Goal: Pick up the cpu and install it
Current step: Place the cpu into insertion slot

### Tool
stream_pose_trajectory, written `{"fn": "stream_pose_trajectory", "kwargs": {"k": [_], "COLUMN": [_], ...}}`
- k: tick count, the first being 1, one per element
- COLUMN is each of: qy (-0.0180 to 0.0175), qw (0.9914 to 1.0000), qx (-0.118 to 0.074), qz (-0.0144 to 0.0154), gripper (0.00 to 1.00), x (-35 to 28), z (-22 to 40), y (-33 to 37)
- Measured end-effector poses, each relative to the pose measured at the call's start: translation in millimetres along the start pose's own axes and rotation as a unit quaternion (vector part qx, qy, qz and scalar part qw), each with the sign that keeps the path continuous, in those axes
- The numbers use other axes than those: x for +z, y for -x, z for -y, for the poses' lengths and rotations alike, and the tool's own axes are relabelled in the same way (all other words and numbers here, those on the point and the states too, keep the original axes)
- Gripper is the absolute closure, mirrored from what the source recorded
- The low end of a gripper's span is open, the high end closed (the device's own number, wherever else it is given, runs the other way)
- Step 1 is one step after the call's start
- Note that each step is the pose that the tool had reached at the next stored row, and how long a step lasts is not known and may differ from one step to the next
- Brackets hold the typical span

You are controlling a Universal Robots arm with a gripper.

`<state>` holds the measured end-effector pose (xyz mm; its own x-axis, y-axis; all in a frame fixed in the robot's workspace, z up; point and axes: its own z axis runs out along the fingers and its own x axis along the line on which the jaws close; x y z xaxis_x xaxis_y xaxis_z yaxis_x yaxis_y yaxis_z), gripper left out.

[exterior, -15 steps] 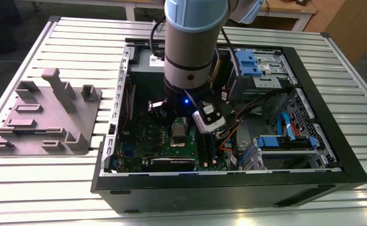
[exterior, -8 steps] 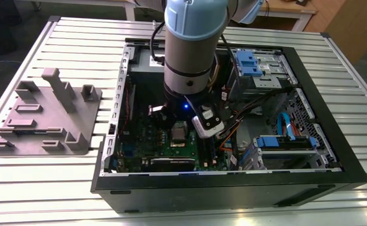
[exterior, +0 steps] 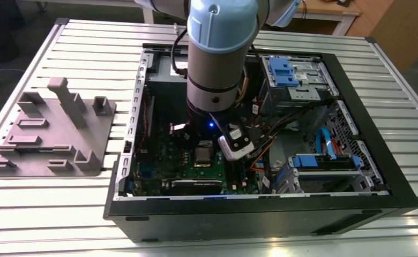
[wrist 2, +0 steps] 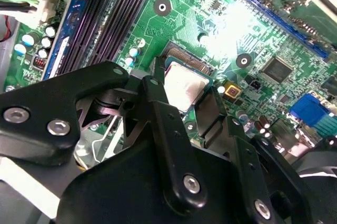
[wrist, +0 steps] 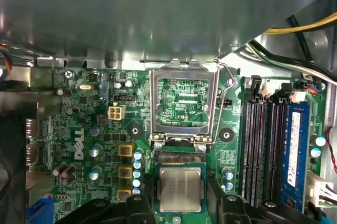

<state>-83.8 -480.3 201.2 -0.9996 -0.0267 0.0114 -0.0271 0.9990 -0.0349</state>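
Closest in both wrist views, the black hand [wrist 2: 181,105] straddles the cpu [wrist: 180,190], fingers [wrist 2: 158,108] spread either side, holding it by its edges. Its silvery-grey square top is held flat just above the motherboard [wrist: 95,129] socket, beside the raised load plate [wrist: 182,103]. Farther out, the open computer case [exterior: 380,176] sits on the slatted tabletop [exterior: 44,214], near a grey fixture tray [exterior: 52,134].

A slatted metal table [exterior: 281,43] carries an open computer case [exterior: 266,214], with a grey fixture plate [exterior: 52,139] at the exterior view's left.
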Motion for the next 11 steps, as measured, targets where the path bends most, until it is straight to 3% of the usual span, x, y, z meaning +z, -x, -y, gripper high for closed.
{"fn": "stream_pose_trajectory", "kwargs": {"k": [11], "qy": [0.0000], "qw": [1.00000], "qx": [0.000], "qz": [0.0000], "gripper": [0.53], "x": [7.9], "z": [0.3], "y": [0.1]}}
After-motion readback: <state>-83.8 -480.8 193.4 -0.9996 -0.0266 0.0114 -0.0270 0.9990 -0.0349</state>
